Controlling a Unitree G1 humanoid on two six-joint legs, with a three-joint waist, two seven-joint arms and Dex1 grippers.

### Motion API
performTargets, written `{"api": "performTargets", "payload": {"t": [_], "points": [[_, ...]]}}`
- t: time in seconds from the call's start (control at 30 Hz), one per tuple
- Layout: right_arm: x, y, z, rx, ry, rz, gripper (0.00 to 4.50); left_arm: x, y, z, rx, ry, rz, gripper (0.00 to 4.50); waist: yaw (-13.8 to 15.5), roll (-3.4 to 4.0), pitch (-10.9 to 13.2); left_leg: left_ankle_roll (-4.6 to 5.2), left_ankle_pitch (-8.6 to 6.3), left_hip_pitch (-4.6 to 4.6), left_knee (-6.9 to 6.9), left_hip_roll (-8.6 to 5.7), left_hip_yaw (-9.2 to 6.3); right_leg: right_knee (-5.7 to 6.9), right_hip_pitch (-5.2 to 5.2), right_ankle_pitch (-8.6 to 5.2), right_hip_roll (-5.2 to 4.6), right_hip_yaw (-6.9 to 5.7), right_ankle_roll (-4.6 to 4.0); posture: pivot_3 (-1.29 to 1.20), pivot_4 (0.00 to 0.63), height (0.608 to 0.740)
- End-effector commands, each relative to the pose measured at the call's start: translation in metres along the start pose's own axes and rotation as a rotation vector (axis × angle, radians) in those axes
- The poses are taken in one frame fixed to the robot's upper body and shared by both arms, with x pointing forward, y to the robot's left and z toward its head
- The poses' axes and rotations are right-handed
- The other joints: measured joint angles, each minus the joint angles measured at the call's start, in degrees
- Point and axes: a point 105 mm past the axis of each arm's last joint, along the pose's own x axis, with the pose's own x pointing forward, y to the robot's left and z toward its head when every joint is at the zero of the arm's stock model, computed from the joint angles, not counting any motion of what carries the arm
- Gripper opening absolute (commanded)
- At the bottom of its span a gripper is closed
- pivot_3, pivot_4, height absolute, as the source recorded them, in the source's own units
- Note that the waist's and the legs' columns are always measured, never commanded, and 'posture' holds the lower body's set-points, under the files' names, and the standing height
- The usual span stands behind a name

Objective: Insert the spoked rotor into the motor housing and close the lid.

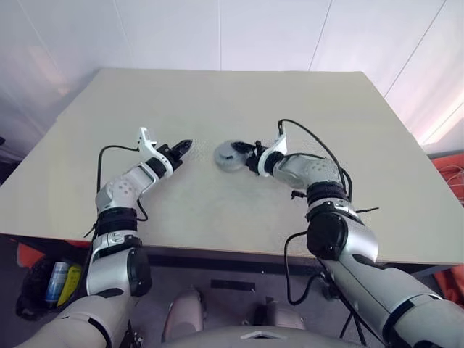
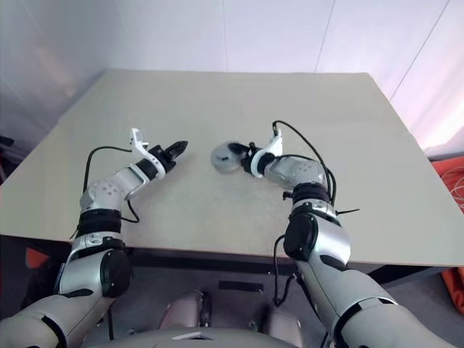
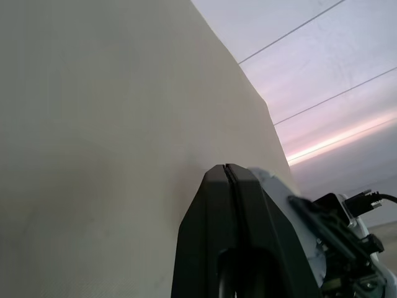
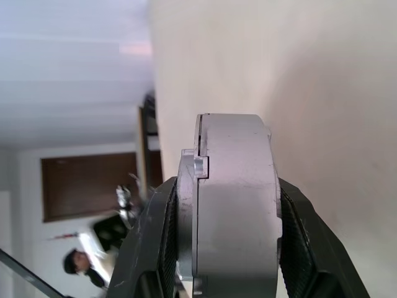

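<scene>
The motor housing (image 1: 229, 156) sat a little above the middle of the head-camera frame, held clear of the table (image 1: 217, 109) by the right gripper (image 1: 246, 156). The table was the largest thing in sight: a pale beige top whose far edge ran across the upper part of the frame, whose side edges slanted down to the left and right, and whose near edge crossed the lower third. Bare surface lay all around both arms.

The housing looked like a thick, round, plain grey metal case with the lid (image 4: 189, 205) fitted flush on one face, a thin seam and a small notch marking the join. It was held level, its flat faces against the two black fingers (image 4: 304, 242), so its axis ran across the grip from finger to finger.

The left gripper (image 1: 181, 147), at centre-left and well apart from the housing, had its fingers pressed together on nothing.
</scene>
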Motion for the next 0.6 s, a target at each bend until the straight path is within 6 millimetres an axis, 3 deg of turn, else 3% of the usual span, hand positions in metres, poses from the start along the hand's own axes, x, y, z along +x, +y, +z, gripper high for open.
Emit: {"api": "performTargets", "payload": {"t": [0.03,0.17,0.27,0.37,0.6], "points": [[0.0,0.045,0.022,0.031,-0.087,0.158,2.07,-0.006,-0.006,0.012,-0.031,-0.051,-0.026,0.0,0.1,0.0,0.0,0.04,-0.02,-0.11,0.06,0.02,-0.02,0.0,-0.07,0.0,0.01,-0.03,0.0,0.0,0.0,0.74],[-0.003,0.071,0.041,0.133,-0.179,0.264,2.07,-0.014,-0.004,0.013,-0.14,-0.083,-0.045,0.0,0.2,0.0,0.0,0.08,-0.18,-0.15,0.18,0.04,0.02,0.0,-0.06,0.0,-0.02,-0.05,-0.01,0.0,0.0,0.74],[-0.001,0.078,0.038,0.127,-0.162,0.287,2.07,-0.02,-0.013,0.015,-0.179,-0.101,-0.108,0.0,0.2,0.0,0.0,0.05,-0.23,-0.2,0.28,0.04,0.03,0.01,-0.06,0.0,-0.04,-0.06,-0.01,0.0,0.0,0.74],[0.0,0.077,0.037,0.12,-0.157,0.28,2.07,-0.024,-0.013,0.018,-0.199,-0.121,-0.121,0.6,0.2,-0.01,0.0,0.1,-0.22,-0.2,0.31,0.06,0.03,0.03,-0.05,0.0,-0.04,-0.07,-0.02,0.0,0.0,0.74],[0.0,0.074,0.037,0.107,-0.155,0.262,2.07,-0.026,-0.015,0.011,-0.211,-0.07,-0.128,2.85,0.3,-0.01,0.0,0.15,-0.19,-0.2,0.34,0.06,0.02,0.06,-0.05,0.01,-0.03,-0.08,-0.01,0.0,0.0,0.74]]}}
